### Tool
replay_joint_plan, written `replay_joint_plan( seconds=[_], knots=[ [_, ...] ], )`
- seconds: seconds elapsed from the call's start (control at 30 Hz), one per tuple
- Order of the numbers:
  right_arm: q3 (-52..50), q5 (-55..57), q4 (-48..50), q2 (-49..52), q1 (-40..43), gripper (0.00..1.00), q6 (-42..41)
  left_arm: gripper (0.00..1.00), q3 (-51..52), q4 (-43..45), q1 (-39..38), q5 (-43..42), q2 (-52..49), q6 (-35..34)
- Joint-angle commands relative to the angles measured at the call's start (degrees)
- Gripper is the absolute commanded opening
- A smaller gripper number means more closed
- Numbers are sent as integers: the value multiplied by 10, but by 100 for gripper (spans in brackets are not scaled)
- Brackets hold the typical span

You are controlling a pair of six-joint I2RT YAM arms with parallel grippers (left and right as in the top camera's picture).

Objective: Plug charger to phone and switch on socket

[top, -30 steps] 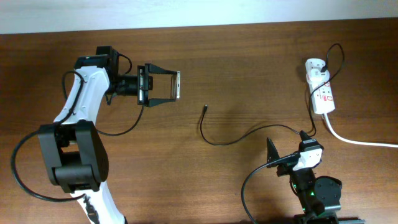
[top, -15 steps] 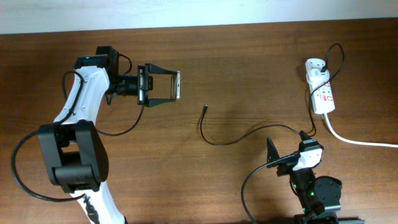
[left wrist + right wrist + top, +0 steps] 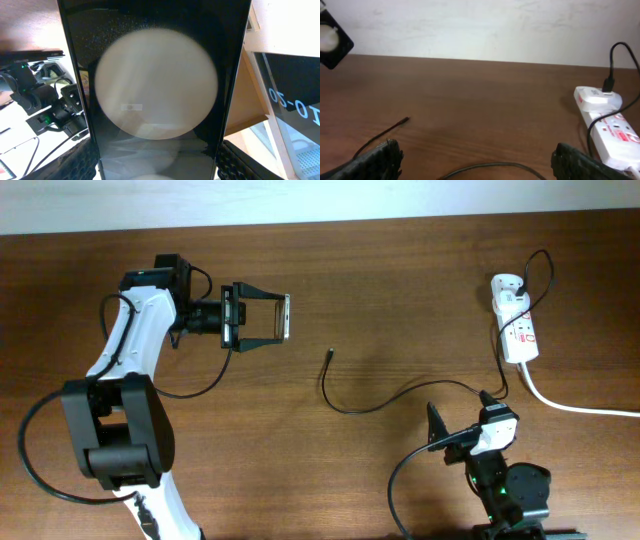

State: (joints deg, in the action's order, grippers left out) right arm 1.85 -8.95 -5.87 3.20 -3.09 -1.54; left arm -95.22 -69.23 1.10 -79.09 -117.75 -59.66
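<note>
While the left pincer [image 3: 272, 317] is clamping the phone [image 3: 286, 317] on edge, the right pincer [image 3: 475, 152] is sitting with jaws wide apart; the tip of the charger [image 3: 406, 119] is lying on the surface [image 3: 485, 95] ahead and to its left, pointing lengthwise away, the cable trailing back toward it.

We find the phone [image 3: 285, 317] left of the table's [image 3: 400, 270] centre, in the left end effector [image 3: 281, 318]. The charger [image 3: 370, 406] lies mid-table, its tip toward the phone, and the socket [image 3: 517, 330] sits far right.
</note>
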Motion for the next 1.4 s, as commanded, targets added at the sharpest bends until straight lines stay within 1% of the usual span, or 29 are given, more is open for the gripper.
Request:
replay_joint_plan(
  seconds=[0.0,0.1,0.13,0.27,0.33,0.43,0.5,0.6,0.77,0.93,1.1,1.17,1.37],
  knots=[
    [73,-16,-41,24,-3,99,-6,0,-13,0,1,-20,0,-3],
    [168,-18,-90,108,-3,99,-6,0,-13,0,1,-19,0,-3],
    [219,-18,-114,165,-3,99,-6,0,-13,0,1,-19,0,-3],
    [360,-18,-191,335,-3,99,-6,0,-13,0,1,-19,0,-3],
    [438,-18,-253,421,-3,99,-6,0,-13,0,1,-19,0,-3],
    [515,-18,-329,494,-3,99,-6,0,-13,0,1,-19,0,-3],
    [575,-18,-396,543,-3,99,-6,0,-13,0,1,-19,0,-3],
    [641,-18,-465,572,-3,99,-6,0,-13,0,1,-19,0,-3],
    [753,-33,-561,574,-3,99,-3,0,-13,0,1,-19,0,-3],
    [838,-71,-607,579,-3,99,13,0,-13,0,1,-19,0,-3],
    [843,-68,-613,592,-3,99,11,0,-13,0,1,-19,0,-3],
    [843,-73,-618,613,-3,98,11,0,-13,0,1,-2,0,-3],
    [843,-64,-641,662,-3,98,11,0,-13,-1,1,0,0,-3]
  ],
)
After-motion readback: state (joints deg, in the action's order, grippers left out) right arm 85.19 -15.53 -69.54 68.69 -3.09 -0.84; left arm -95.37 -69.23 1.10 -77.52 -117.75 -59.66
